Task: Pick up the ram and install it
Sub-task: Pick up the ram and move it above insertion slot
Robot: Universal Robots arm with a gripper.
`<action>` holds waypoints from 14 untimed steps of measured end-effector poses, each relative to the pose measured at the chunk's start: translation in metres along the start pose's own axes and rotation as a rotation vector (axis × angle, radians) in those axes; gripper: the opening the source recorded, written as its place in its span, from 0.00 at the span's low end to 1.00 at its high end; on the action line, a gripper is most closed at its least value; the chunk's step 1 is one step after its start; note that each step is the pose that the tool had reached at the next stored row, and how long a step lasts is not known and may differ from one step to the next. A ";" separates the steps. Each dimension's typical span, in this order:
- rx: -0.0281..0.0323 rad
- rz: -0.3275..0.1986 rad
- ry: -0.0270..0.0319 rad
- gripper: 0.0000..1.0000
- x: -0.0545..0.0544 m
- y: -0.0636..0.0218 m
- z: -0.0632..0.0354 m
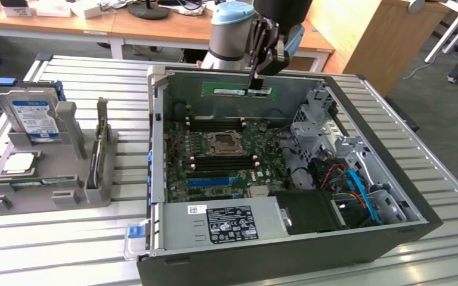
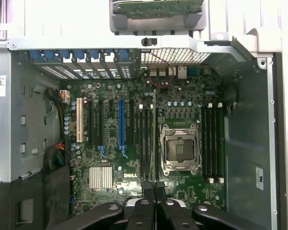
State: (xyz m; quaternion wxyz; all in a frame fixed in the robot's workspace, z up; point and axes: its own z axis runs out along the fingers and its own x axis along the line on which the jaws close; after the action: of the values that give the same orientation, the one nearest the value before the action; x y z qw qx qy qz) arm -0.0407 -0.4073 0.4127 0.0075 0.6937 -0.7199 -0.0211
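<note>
The ram (image 1: pixel 235 90), a narrow green stick with a white label, hangs level in the air above the back part of the open computer case (image 1: pixel 293 262). My gripper (image 1: pixel 257 88) is shut on the end of it that lies toward the exterior view's right. In the wrist view the ram (image 2: pixel 154 134) shows edge-on as a thin line between my fingertips (image 2: pixel 148 188). It lines up over the black memory slots (image 2: pixel 144 139) beside the processor socket (image 2: pixel 181 147). The stick is well above the motherboard (image 1: pixel 213 173) and touches no slot.
A grey holder (image 1: pixel 62 199) at the exterior view's left carries a silver hard drive (image 1: pixel 34 116) and a square processor chip (image 1: pixel 21 162). Inside the case are the power supply (image 1: pixel 229 223), cables (image 1: pixel 356 185) and a drive cage (image 1: pixel 316 116). More memory slots (image 2: pixel 211 139) lie on the socket's other side.
</note>
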 end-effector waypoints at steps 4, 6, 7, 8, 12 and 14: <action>-0.0001 0.000 -0.0001 0.12 -0.003 -0.0001 0.0004; 0.0000 0.000 -0.0001 0.12 -0.003 0.0000 0.0004; 0.0000 0.000 -0.0001 0.12 -0.003 0.0000 0.0004; 0.0000 0.000 -0.0006 0.12 -0.003 0.0000 0.0007; 0.0001 0.000 -0.0013 0.12 -0.003 -0.0002 0.0052; 0.0000 0.000 -0.0015 0.12 -0.003 -0.0003 0.0080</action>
State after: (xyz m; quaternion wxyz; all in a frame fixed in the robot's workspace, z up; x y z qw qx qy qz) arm -0.0406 -0.4044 0.4048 0.0070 0.6937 -0.7200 -0.0216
